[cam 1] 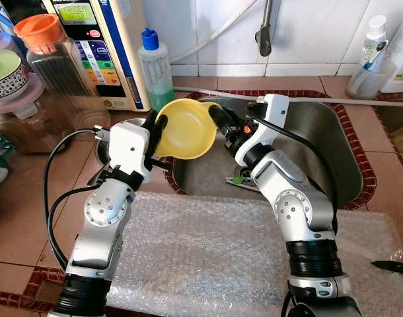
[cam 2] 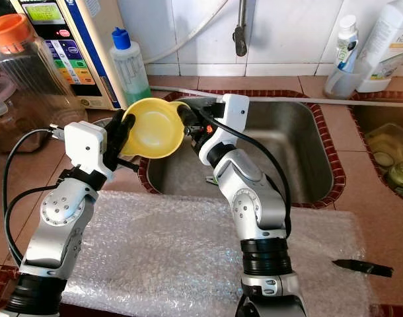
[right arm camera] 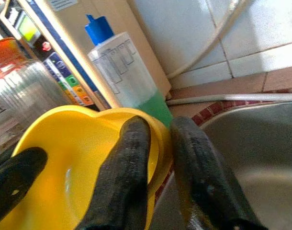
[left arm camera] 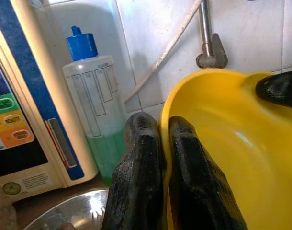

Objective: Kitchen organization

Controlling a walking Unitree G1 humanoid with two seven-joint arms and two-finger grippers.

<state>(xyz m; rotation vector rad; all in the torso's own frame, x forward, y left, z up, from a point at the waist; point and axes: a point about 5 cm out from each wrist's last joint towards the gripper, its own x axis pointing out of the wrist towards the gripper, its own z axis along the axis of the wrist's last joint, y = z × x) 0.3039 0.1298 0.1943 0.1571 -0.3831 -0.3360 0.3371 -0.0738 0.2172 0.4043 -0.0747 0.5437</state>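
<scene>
A tiled kitchen counter of reddish-brown tiles (cam 1: pixel 30 198) runs beneath a white-tiled wall (cam 1: pixel 307 33), with a stainless-steel sink (cam 1: pixel 327 145) sunk into it and edged in dark red mosaic. At the far left stand a clear jar with an orange lid (cam 1: pixel 53 59) and a white countertop appliance with a coloured button panel (cam 1: pixel 102 46); just beside the appliance is a squeeze bottle with a blue cap (cam 1: pixel 154 69), partly filled with green liquid. The robot's left gripper (cam 1: pixel 155 132) pinches the left rim of a yellow plastic bowl (cam 1: pixel 185 129), one black finger inside the rim and one outside, as the left wrist view shows. The bowl is held tilted on edge above the sink's left corner, its hollow facing the camera. The right gripper (cam 1: pixel 218 117) clamps the bowl's opposite rim in the same way, its fingers closed narrowly on the plastic. A tap (cam 1: pixel 264 33) hangs from the wall above the basin. A sheet of bubble wrap (cam 1: pixel 208 257) covers the counter in front of the sink. At the right, white bottles (cam 1: pixel 380 59) stand against the wall, and a dark knife-like object (cam 2: pixel 363 267) lies on the tiles near the wrap's edge.
</scene>
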